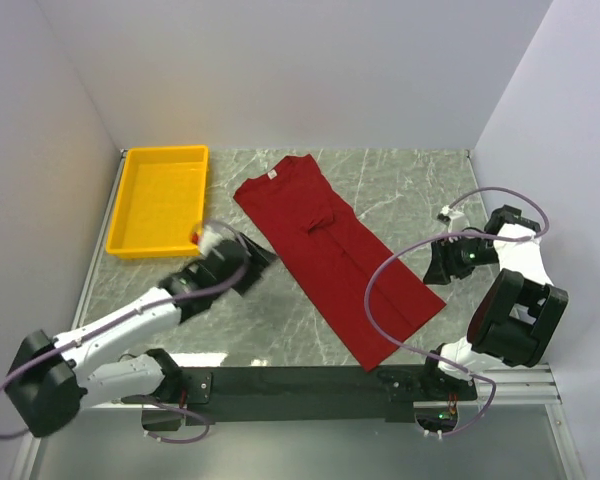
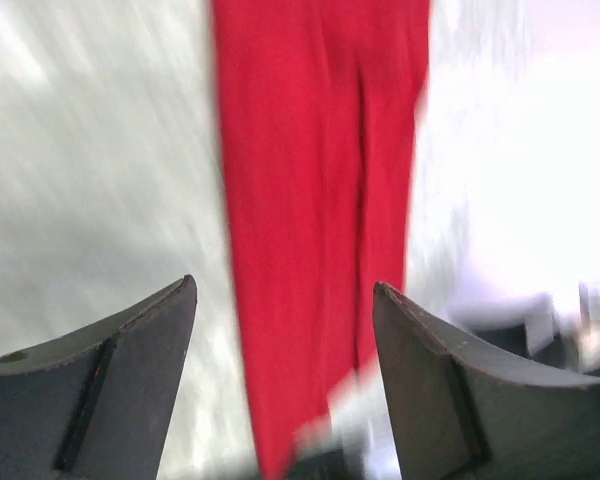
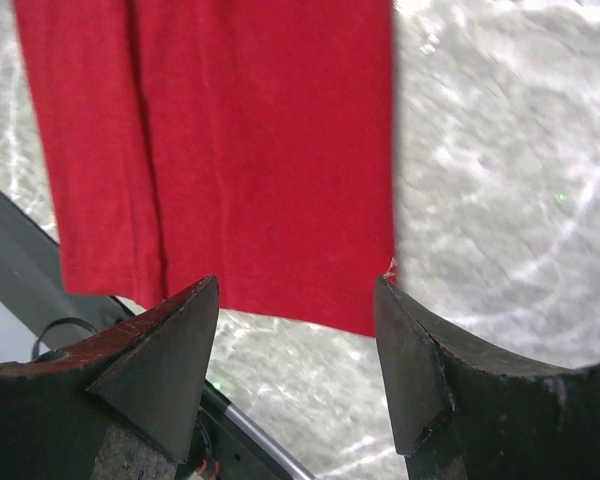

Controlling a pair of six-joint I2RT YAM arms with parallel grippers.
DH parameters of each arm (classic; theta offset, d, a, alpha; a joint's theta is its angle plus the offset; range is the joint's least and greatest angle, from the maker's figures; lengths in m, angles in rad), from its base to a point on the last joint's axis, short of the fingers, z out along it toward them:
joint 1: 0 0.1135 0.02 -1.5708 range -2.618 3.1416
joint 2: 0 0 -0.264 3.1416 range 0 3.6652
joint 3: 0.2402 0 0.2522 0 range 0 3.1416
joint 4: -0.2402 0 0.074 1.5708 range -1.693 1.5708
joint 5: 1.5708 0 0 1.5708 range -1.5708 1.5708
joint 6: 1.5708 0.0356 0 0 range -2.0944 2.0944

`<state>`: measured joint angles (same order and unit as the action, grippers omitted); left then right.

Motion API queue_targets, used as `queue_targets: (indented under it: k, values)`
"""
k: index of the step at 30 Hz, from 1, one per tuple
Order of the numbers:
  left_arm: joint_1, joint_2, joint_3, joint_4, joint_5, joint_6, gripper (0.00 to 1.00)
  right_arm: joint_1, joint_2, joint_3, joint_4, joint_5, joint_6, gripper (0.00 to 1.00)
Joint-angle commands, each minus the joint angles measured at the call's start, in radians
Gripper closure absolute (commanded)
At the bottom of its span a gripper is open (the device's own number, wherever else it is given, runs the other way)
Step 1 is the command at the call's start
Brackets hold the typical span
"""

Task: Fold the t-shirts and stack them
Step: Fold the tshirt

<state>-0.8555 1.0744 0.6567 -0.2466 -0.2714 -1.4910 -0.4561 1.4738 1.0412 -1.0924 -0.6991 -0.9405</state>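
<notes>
Beside the strip-folded t-shirt (image 1: 330, 250), left gripper (image 2: 285, 285) and right gripper (image 3: 297, 280) gape wide, both empty; judged best: pinch both hem corners, carry evenly toward collar.

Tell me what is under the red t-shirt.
The t-shirt lies folded in a long strip on the marble table, which shows along its sides. The patch directly beneath is covered by cloth and cannot be seen.

No legible txt; white neck label (image 1: 273, 176) on t-shirt (image 1: 335, 250) (too small).
</notes>
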Motion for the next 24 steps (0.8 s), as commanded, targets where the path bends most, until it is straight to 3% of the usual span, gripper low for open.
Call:
queue_targets:
  k: [1,2,7,10,16,24]
  values:
    - [0.273,0.014,0.032,0.020,0.138,0.396,0.23,0.036,0.006,0.049,-0.035,-0.079,-0.001,0.30]
    - [0.377,0.089,0.055,0.038,0.194,0.438,0.24,0.043,0.006,0.055,-0.031,-0.083,0.008,0.30]
    - [0.544,0.385,0.351,0.026,0.239,0.664,0.27,0.082,0.002,0.111,-0.009,-0.077,0.068,0.30]
    - [0.642,0.588,0.489,0.059,0.296,0.721,0.30,0.100,0.003,0.141,-0.003,-0.062,0.101,0.30]
    - [0.687,0.827,0.699,0.067,0.379,0.794,0.34,0.122,-0.012,0.183,-0.018,-0.065,0.106,0.30]
    - [0.711,0.930,0.787,0.082,0.416,0.819,0.37,0.162,0.022,0.236,-0.014,-0.080,0.141,0.31]
